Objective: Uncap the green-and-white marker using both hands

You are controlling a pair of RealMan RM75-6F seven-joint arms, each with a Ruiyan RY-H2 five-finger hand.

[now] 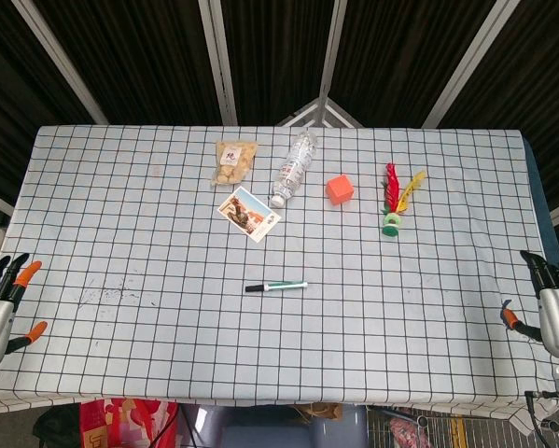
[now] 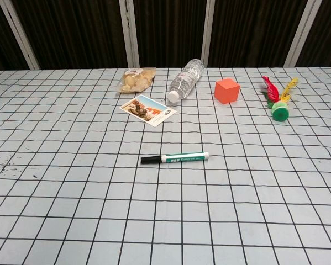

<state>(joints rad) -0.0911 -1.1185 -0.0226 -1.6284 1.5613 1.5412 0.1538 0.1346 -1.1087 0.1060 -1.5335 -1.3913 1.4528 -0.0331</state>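
The green-and-white marker [image 1: 277, 287] [image 2: 176, 159] lies flat near the middle of the checkered table, its black cap pointing left. Nothing touches it. My left hand [image 1: 1, 303] hangs at the table's left edge, fingers apart and holding nothing. My right hand [image 1: 552, 303] sits at the right edge, also with fingers apart and nothing in it. Both hands are far from the marker and show only in the head view.
Behind the marker lie a photo card [image 1: 248, 214] [image 2: 148, 110], a snack bag [image 1: 234, 161] [image 2: 136, 79], a clear water bottle on its side [image 1: 296, 167] [image 2: 185, 80], an orange cube [image 1: 340, 189] [image 2: 226, 91] and a feathered shuttlecock [image 1: 394, 202] [image 2: 278, 99].
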